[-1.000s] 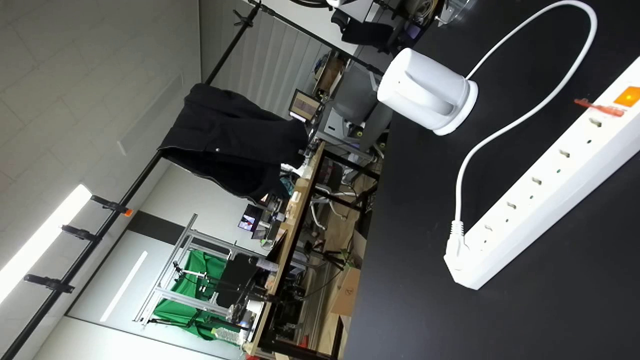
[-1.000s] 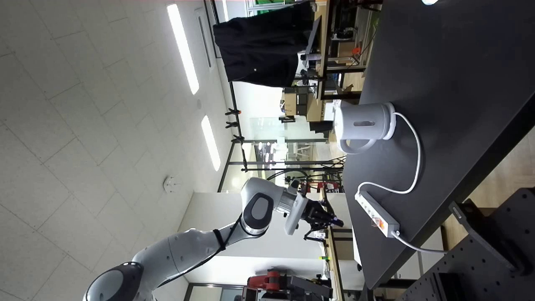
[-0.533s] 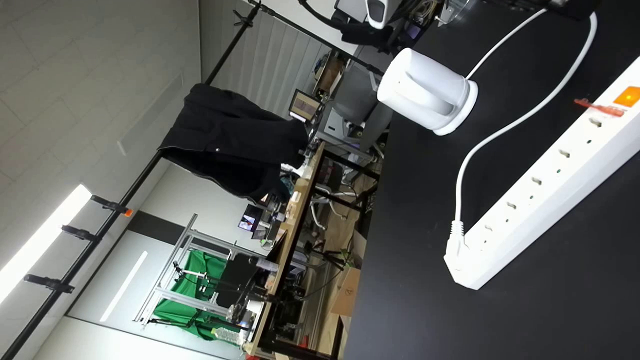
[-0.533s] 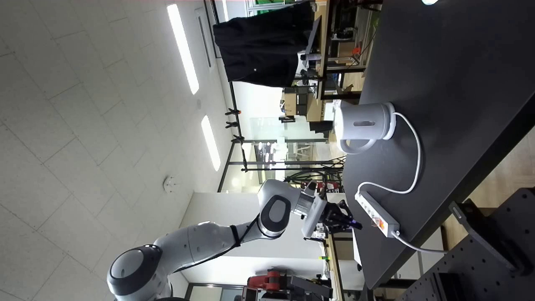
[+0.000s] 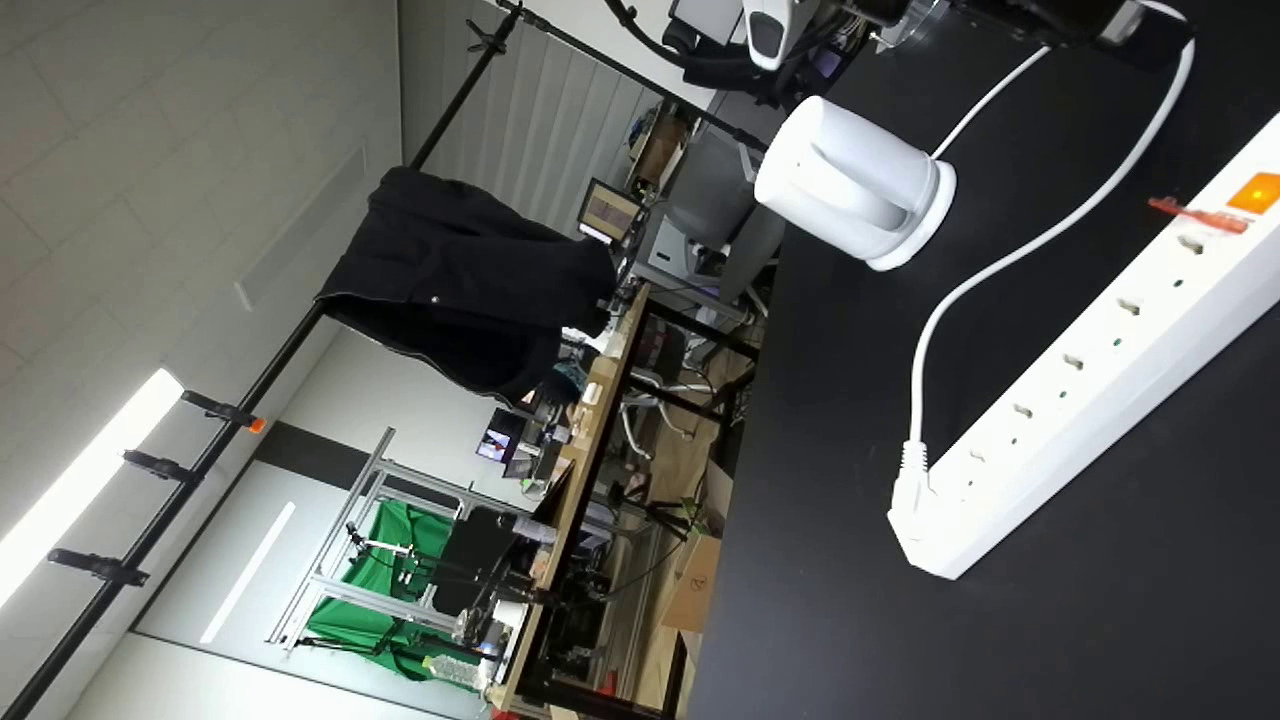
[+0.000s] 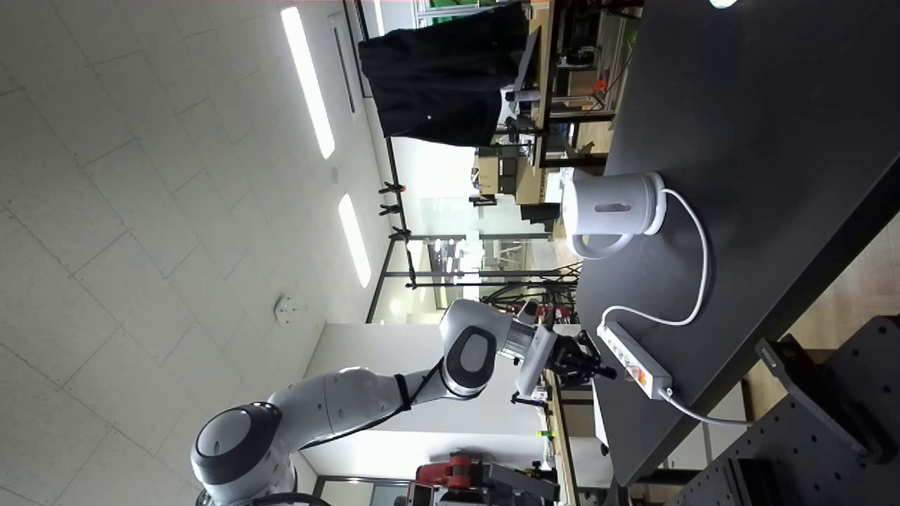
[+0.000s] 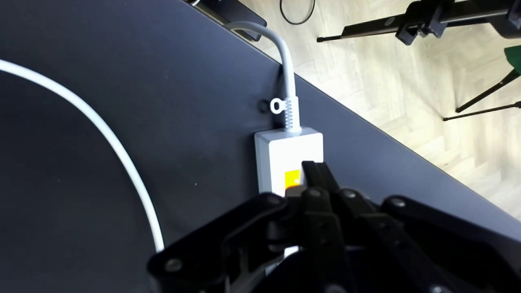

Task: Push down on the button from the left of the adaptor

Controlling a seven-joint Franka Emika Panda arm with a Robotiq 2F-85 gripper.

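Note:
The adaptor is a long white power strip on the dark table, seen in both exterior views (image 5: 1090, 370) (image 6: 650, 369) and in the wrist view (image 7: 295, 150). Its orange button (image 5: 1256, 192) is near the cable end; it also shows in an exterior view (image 6: 640, 377). In the wrist view the button (image 7: 292, 178) is partly hidden behind my fingers. My gripper (image 7: 314, 163) is shut with its two fingertips together and nothing between them. In an exterior view the gripper (image 6: 612, 372) hovers apart from the strip, facing its switch end. In an exterior view the gripper (image 5: 1150, 35) is at the top edge.
A white kettle (image 5: 850, 185) stands on the table, also seen in an exterior view (image 6: 615, 204). Its white cable (image 5: 1010, 258) loops to the strip's far end. A red tag (image 5: 1200, 214) sticks out beside the button. The strip's thick cable (image 7: 288, 73) crosses the table edge.
My arm and shut gripper have moved toward the table and the strip's switch end, quickly at first and only a little in the last half second. The strip and kettle have not moved.

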